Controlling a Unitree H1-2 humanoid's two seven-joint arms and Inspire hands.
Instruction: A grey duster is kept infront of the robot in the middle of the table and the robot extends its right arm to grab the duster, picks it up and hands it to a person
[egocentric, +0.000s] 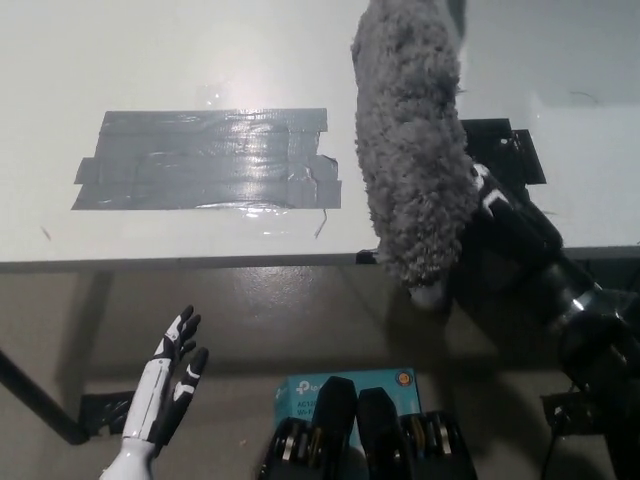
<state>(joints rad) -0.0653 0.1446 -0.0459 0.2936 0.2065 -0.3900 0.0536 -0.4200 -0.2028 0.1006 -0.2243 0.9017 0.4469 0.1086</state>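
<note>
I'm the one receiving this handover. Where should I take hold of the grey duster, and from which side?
Grip the upper end of the grey duster, coming from the table's far side. The right hand holds its lower half, and the far end points away, running out of frame.
</note>
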